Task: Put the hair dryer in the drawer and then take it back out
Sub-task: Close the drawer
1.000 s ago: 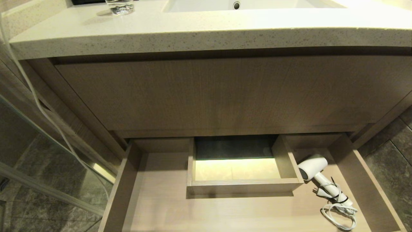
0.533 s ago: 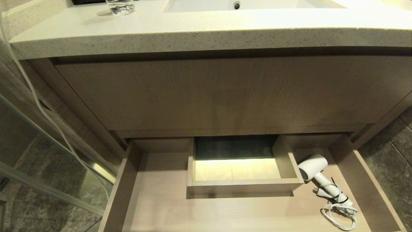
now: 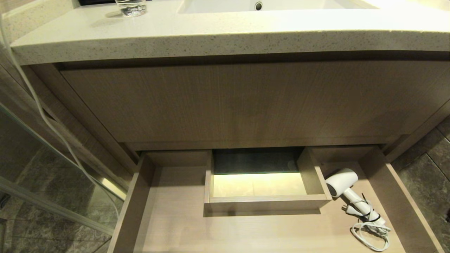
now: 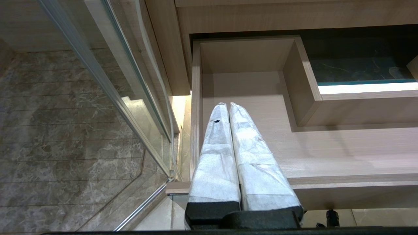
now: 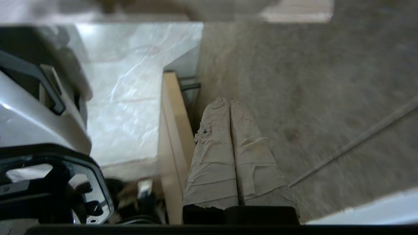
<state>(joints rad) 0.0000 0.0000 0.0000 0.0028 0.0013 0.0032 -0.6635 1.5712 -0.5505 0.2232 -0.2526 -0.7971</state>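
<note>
White and hard, the small plastic hair dryer (image 3: 346, 193) lay in the open light-wood drawer (image 3: 139, 196), far from the empty, shut right gripper (image 5: 230, 101), and looked light, smooth and easiest to grab by its thin handle.

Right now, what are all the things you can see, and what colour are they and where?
hair dryer: one, white, lying in the right part of the open drawer, cord bundled beside its handle
drawer: one, light wood, pulled out under the cabinet, with a boxed cut-out in its middle
wood panel: one, light brown, above the drawer
countertop: one, speckled cream, on top
sink: one, white, set in the countertop
glass: one, clear, on the countertop, left of the sink
floor: dark marbled tiles, both sides
left gripper: one, white-wrapped, shut, over the drawer's left end
right gripper: one, wrapped, shut, over the floor outside the drawer
</note>
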